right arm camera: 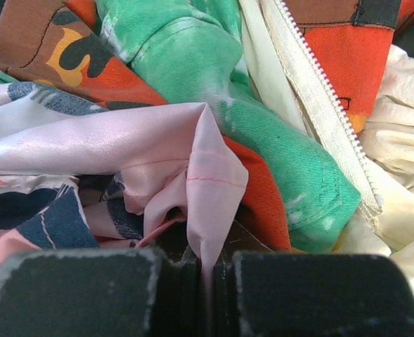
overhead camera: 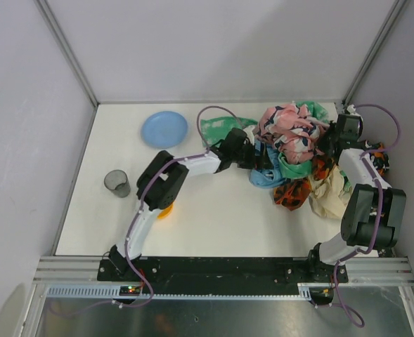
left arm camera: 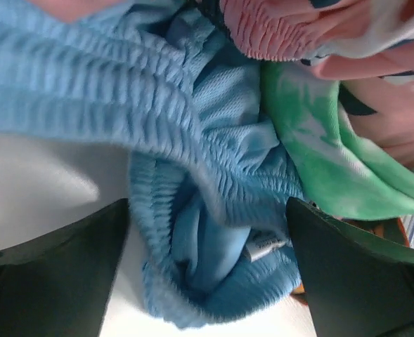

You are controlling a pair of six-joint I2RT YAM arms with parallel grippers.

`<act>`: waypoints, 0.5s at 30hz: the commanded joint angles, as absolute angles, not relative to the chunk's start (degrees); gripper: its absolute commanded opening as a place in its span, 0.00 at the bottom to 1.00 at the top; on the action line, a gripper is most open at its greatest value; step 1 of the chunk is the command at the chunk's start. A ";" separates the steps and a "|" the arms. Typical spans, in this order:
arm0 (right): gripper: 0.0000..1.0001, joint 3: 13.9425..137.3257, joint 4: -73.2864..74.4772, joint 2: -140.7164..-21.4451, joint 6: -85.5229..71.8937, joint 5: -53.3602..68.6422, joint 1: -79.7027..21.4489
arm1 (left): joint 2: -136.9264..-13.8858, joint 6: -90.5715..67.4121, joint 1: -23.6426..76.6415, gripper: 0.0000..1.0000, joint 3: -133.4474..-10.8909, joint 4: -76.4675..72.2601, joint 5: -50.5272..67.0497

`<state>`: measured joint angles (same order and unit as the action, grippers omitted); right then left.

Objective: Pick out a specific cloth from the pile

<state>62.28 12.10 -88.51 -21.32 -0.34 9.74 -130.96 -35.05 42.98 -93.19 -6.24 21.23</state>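
The sky-blue cloth (overhead camera: pixel 263 177) pokes out at the left foot of the pile (overhead camera: pixel 298 151). In the left wrist view it (left arm camera: pixel 214 210) is ribbed and bunched, with a small white label. My left gripper (overhead camera: pixel 254 156) is open, and its two dark fingers (left arm camera: pixel 59 274) stand on either side of the blue bunch (left arm camera: pixel 207 242). My right gripper (overhead camera: pixel 331 144) is at the pile's right side and shut on a fold of the pink patterned cloth (right arm camera: pixel 122 140), pinched between its pads (right arm camera: pixel 208 270). Mint-green cloth (right arm camera: pixel 249 105) and orange-and-black print lie around it.
A round blue plate (overhead camera: pixel 164 129) lies at the back left. A dark mesh cup (overhead camera: pixel 117 183) stands at the left. A small orange object (overhead camera: pixel 166 211) shows under the left arm. Cream cloth (overhead camera: pixel 330 196) hangs at the pile's near right. Walls enclose the table.
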 commanded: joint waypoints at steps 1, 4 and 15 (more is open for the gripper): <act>0.00 59.80 15.86 -90.69 -21.14 -1.04 11.10 | -136.27 -36.95 45.31 1.00 -100.32 -7.21 23.89; 0.00 59.00 15.34 -90.09 -20.77 -1.27 11.23 | -141.62 -39.48 46.03 1.00 -104.87 -7.21 26.12; 0.00 57.38 15.20 -90.11 -19.98 -5.88 11.93 | -134.21 -35.18 45.41 0.01 -102.47 -7.21 27.15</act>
<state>60.03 9.06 -88.47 -21.41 0.69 10.92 -145.32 -41.34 45.45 -109.27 -8.93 30.22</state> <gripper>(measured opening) 0.045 0.077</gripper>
